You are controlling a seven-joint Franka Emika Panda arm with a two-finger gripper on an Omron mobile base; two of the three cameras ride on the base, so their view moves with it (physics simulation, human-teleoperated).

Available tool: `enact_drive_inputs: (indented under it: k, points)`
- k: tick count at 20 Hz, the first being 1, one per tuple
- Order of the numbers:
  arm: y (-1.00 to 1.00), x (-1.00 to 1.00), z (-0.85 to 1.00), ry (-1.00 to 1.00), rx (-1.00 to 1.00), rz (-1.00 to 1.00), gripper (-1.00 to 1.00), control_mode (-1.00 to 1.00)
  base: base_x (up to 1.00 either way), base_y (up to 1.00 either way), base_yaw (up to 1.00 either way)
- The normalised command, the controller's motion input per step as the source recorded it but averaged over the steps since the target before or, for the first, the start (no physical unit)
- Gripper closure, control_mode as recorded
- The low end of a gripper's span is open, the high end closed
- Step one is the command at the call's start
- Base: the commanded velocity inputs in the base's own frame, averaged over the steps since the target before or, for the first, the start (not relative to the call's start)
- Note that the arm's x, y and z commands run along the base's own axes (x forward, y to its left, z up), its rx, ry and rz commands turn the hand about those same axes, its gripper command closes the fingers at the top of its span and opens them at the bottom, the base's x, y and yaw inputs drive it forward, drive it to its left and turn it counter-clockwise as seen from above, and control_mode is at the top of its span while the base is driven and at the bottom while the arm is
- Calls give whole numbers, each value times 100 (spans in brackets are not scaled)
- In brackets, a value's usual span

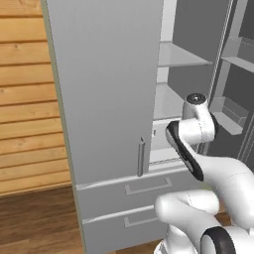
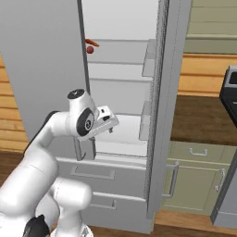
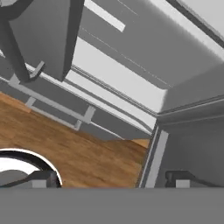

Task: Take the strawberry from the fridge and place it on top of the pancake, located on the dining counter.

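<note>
I see the strawberry (image 2: 90,50) at the left edge of an upper shelf in the open fridge (image 2: 121,97), my end effector (image 2: 111,121) lower down, grip state unclear, no readable labels.

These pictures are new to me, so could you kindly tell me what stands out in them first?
The tall light grey French-door fridge stands with its right door swung open, baring pale shelves. On an upper shelf, by the closed left door's edge, sits a tiny dark red strawberry beside a thin orange-red stick. The white arm's pincer is raised before the lower shelves, well below the fruit.
</note>
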Motion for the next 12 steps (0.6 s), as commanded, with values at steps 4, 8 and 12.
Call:
enact_drive_inputs:
  k: [4,8,12]
  points:
    - [76,79,-58,-6,64,-29,-100,-100,0,0,0]
    - [60,28,0,-12,35,-37,-100,-100,0,0,0]
    - [82,0,9,-4,-4,-28,-100,-100,0,0,0]
